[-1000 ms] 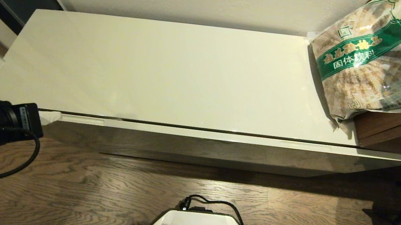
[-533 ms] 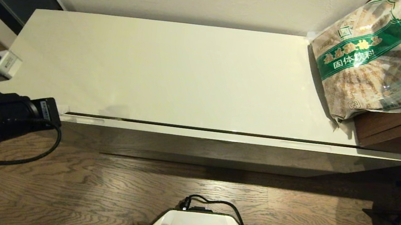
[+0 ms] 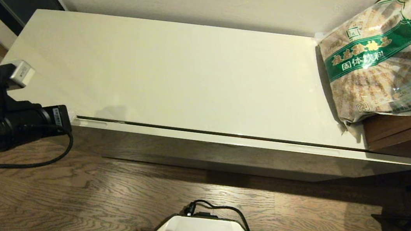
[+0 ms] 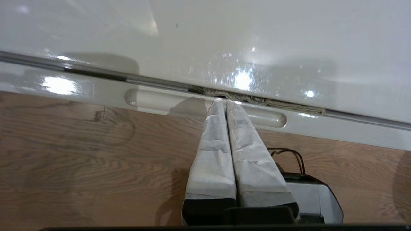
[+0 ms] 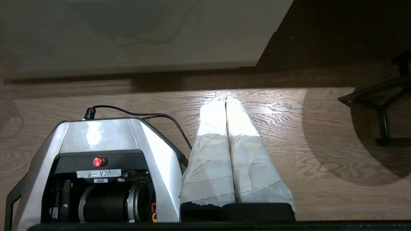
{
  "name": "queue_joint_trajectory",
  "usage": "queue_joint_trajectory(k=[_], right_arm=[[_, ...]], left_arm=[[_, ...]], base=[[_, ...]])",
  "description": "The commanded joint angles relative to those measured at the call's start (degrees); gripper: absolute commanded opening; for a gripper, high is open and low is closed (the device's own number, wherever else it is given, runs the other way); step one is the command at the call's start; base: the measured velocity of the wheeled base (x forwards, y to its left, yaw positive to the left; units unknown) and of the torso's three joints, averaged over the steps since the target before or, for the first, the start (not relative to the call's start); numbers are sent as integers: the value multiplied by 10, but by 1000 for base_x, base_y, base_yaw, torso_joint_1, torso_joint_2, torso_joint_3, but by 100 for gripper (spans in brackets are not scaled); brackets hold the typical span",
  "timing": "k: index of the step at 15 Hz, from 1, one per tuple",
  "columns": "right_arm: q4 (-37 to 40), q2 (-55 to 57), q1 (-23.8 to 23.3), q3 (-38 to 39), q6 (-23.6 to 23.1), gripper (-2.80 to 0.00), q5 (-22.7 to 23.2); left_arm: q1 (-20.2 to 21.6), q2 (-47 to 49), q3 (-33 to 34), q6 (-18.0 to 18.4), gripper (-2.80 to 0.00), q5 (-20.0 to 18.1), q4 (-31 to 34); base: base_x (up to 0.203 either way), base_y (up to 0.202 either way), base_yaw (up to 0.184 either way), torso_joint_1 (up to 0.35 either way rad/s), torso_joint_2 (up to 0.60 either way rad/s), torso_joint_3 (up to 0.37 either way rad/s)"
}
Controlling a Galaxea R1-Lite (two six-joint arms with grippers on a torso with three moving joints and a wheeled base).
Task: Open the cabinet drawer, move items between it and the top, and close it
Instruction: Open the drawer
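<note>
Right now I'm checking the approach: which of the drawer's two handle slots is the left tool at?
The left-end handle slot; the shut left tool has its tips on it.

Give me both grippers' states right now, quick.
Left gripper: shut, empty, fingertips at the cabinet drawer's left handle slot.
Right gripper: shut, empty, parked over the floor.

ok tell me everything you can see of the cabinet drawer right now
The cabinet drawer is a long, glossy cream front spanning the cabinet, ajar by a thin dark gap under the top. Two slim handle slots are moulded into its upper edge. The shut left gripper has its fingertips at the left slot; a strip of fabric shows in the gap.
</note>
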Motion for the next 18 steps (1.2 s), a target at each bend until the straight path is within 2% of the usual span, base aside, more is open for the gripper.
queue_joint_trajectory(k=[1,7,18], right_arm=[[0,1,0,0,0,-280,0],[0,1,0,-1,0,-280,0],[0,1,0,0,0,-280,0]], left_arm=[[0,4,7,0,-280,-1,-1],[-5,15,17,-10,-280,-1,-4],[-5,54,34,-11,-280,1,-90]], base=[[0,0,0,0,0,0],[0,0,0,0,0,0],[0,0,0,0,0,0]])
